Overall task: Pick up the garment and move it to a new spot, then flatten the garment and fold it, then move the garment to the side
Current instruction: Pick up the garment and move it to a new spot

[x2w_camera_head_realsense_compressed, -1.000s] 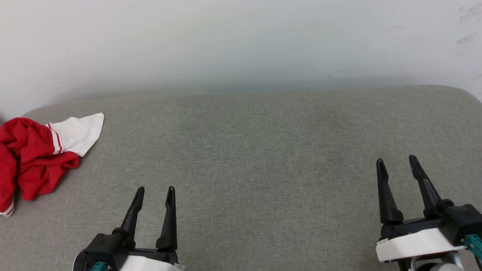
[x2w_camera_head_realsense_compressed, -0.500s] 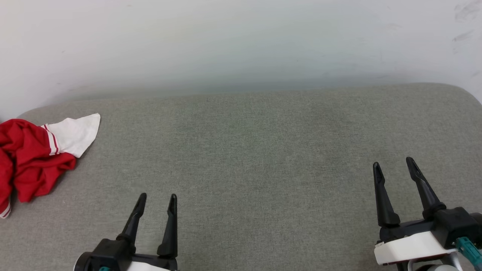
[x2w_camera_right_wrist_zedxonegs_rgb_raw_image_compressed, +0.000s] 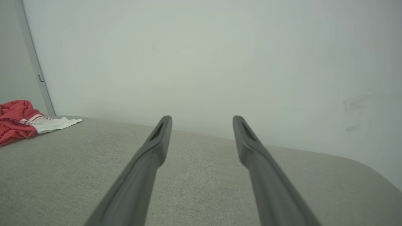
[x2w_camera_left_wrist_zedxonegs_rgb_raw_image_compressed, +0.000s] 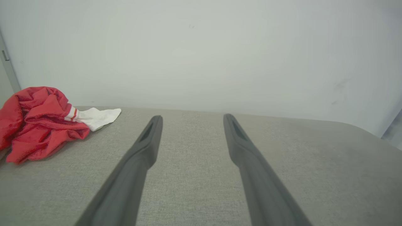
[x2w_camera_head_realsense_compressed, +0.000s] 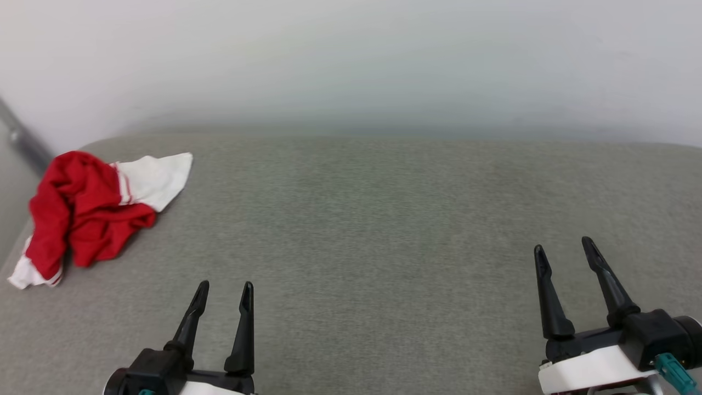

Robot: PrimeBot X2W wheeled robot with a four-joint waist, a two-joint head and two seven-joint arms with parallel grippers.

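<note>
The garment (x2w_camera_head_realsense_compressed: pixel 88 214) lies crumpled at the far left of the grey padded surface (x2w_camera_head_realsense_compressed: pixel 373 219), red with a white sleeve and striped trim. The same heap (x2w_camera_left_wrist_zedxonegs_rgb_raw_image_compressed: pixel 40 122) sits left of my left fingers in the left wrist view, and the garment (x2w_camera_right_wrist_zedxonegs_rgb_raw_image_compressed: pixel 19 121) appears at the far left edge of the right wrist view. My left gripper (x2w_camera_head_realsense_compressed: pixel 224 288) stands open low in the head view, well right of and nearer than the garment, holding nothing. My right gripper (x2w_camera_head_realsense_compressed: pixel 565 247) is open and empty at the lower right.
A pale wall (x2w_camera_head_realsense_compressed: pixel 351 60) rises just behind the grey surface. A grey vertical strip (x2w_camera_head_realsense_compressed: pixel 22 142) runs down the wall at the far left, beside the garment. The surface's left edge falls off close to the garment's white sleeve end (x2w_camera_head_realsense_compressed: pixel 24 274).
The head camera has swung left, so the garment now shows whole and further into the picture. Both grippers stay open and keep roughly the same places low in the view.
</note>
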